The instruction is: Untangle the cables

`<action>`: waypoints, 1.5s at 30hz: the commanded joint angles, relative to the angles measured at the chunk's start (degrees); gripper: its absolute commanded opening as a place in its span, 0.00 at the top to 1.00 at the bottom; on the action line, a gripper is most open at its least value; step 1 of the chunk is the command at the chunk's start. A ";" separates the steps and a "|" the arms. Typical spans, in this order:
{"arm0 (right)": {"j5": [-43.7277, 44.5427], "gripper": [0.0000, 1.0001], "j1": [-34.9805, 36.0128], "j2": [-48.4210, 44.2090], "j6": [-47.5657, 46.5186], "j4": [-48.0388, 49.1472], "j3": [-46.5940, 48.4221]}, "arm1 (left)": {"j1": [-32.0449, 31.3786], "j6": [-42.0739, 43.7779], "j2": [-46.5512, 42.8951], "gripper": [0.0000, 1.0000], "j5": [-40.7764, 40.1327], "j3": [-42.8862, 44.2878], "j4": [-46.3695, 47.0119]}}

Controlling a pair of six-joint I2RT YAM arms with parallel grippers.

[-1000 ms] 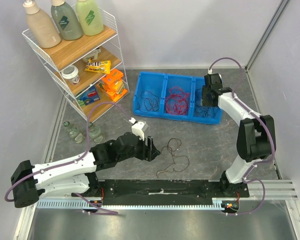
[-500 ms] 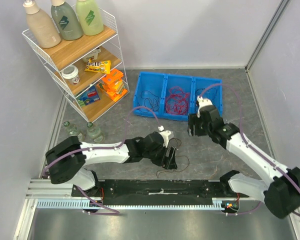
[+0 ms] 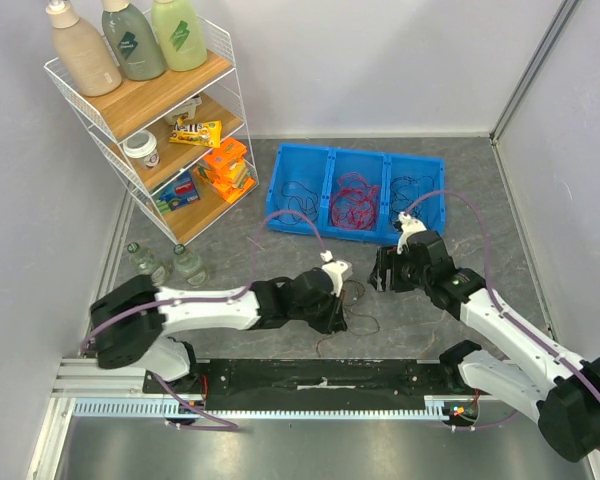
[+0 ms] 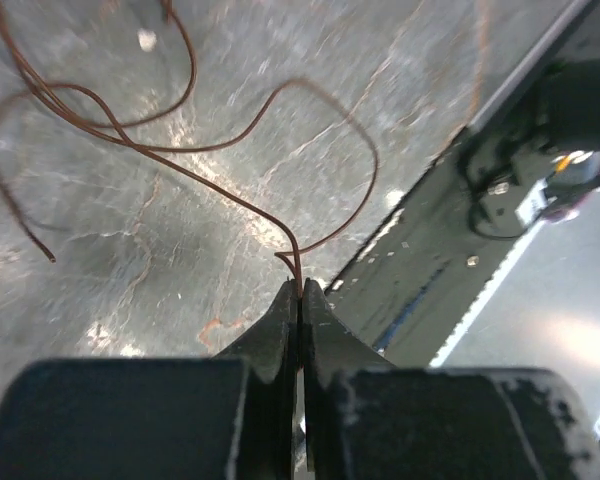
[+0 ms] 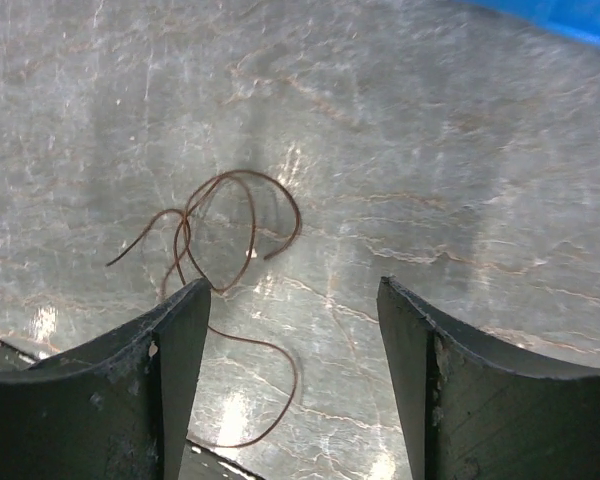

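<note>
Grey marbled table (image 3: 240, 262): carries all items below. White wire shelf rack (image 3: 215, 90), far left corner: three bottles (image 3: 130, 40) on its top board, small packets on the lower boards. Blue bin (image 3: 355, 152), far centre, three compartments: black cables (image 3: 298, 200) in the left one, red cables (image 3: 352, 205) in the middle one, more black in the right one. Left gripper (image 4: 300, 295), low over the near middle of the table: fingers pressed together, pinching one bend of the loose cable at their tips. Right gripper (image 5: 295, 300), just right of the left one, above the table: fingers spread wide, nothing between them. Loose cable (image 4: 180, 150), one thin brown strand: lies in open loops on the table between the two grippers.
</note>
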 commanded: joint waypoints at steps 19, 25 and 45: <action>-26.00 0.53 5.93 8.13 23.60 38.04 -17.37 | 0.25 0.44 -25.95 0.98 -15.73 -5.90 -3.31; -25.04 0.93 6.82 9.46 24.83 39.72 -17.10 | 0.42 0.18 -29.90 0.98 -18.44 -6.43 -5.16; -22.30 1.00 7.61 -8.47 19.29 37.42 -8.84 | 0.95 -4.66 -33.16 0.30 -21.62 -10.38 -3.32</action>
